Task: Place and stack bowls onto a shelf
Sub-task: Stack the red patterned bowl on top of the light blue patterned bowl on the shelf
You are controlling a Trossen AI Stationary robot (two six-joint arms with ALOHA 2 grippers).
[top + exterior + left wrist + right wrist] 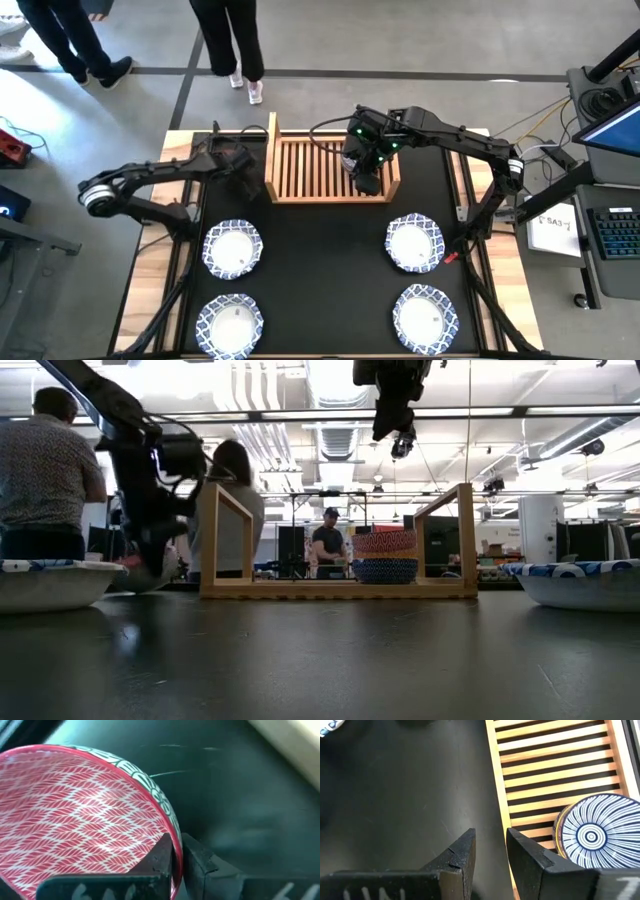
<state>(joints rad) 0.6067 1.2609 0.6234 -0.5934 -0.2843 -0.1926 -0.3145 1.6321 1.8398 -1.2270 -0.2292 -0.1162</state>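
Black matting covers the table top (320, 260), with pale wood showing along its side edges, and the whole stands on a grey floor crossed by dark lines.

On the left, the left gripper (176, 851) is low over the mat just outside the left upright of the light wooden slatted shelf (305, 170). Its fingers are pinched tight on the rim of a small red bowl with a leaf-like pattern inside (75, 815), one finger inside the rim and one outside. Nearer the table's front on that side lie two larger white bowls with blue patterned rims (233, 249), one in front of the other (230, 323), apart from each other.

In the middle, the shelf stands at the back of the mat. On its right half sits a stack of small bowls; the top one is blue with white rays around a ringed centre (600, 832), and from table height the pile (385, 556) shows a reddish bowl above a dark blue one.

Above that end of the shelf hangs the right gripper (490, 847), raised well clear of the stack, its fingers a narrow gap apart with nothing between them.

On the right lie two more white, blue-rimmed bowls (415, 243), again one before the other (426, 315).

Beyond the table is an open workshop with ceiling ducts and strip lights; a person (45, 475) stands at the far left and another person (328, 542) sits farther back.
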